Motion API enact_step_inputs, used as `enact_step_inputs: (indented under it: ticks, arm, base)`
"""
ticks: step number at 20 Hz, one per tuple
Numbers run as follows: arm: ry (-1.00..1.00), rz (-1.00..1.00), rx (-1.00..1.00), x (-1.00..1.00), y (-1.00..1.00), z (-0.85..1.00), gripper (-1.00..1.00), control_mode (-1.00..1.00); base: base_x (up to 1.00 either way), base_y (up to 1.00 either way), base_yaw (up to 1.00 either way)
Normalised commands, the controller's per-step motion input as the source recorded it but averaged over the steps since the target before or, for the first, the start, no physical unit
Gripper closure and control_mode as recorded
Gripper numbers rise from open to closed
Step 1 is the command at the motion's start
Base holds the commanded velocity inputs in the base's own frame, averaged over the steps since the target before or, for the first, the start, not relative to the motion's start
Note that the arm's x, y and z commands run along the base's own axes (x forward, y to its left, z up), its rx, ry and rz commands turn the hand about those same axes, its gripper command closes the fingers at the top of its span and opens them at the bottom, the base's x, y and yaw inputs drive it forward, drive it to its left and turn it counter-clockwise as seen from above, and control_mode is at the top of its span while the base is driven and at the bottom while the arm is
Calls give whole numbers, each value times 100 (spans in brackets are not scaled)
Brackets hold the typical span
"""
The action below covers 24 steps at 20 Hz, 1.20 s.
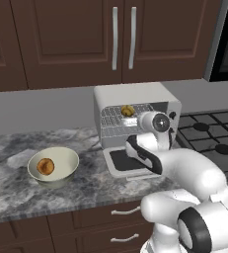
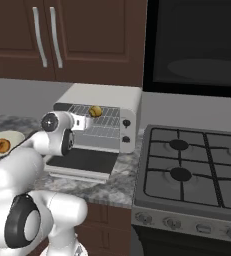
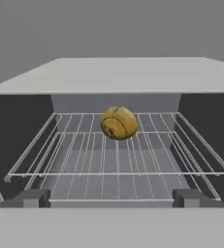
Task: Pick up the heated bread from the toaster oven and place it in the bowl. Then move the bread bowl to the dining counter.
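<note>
Your tool [image 3: 111, 197] stands wide and empty at the mouth of the toaster oven [image 1: 135, 96], its door dropped open. Dead ahead at 12 o'clock the heated bread [image 3: 119, 123] sits on the wire rack [image 3: 74, 155], apart from both fingertips. Off at 9 o'clock on the table [image 1: 17, 195], the bowl [image 1: 61, 157] already holds a bun [image 1: 46, 166]. Nothing is done yet, I judge: grasp, drop, and carrying to the dining counter remain.

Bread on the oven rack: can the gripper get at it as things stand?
Probably yes. The oven door is down, the gripper is open and faces the rack, and the bread sits mid-rack dead ahead with nothing between. The bread is not yet between the fingers.
</note>
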Motion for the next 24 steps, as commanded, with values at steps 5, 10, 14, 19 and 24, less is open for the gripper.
enact_step_inputs:
  ticks: [5,10,14,19,24]
  arm:
    - [21,0,0,24,0,-10,-100,-100]
    - [28,0,0,2,0,-23,-100,-100]
    - [27,-1,0,0,0,-27,-100,-100]
    - [18,0,0,-4,0,-28,-100,-100]
    - [-33,0,0,-31,0,-2,-100,-100]
  base:
    - [0,0,0]
    - [0,0,0]
    - [0,0,0]
    - [0,0,0]
    - [0,0,0]
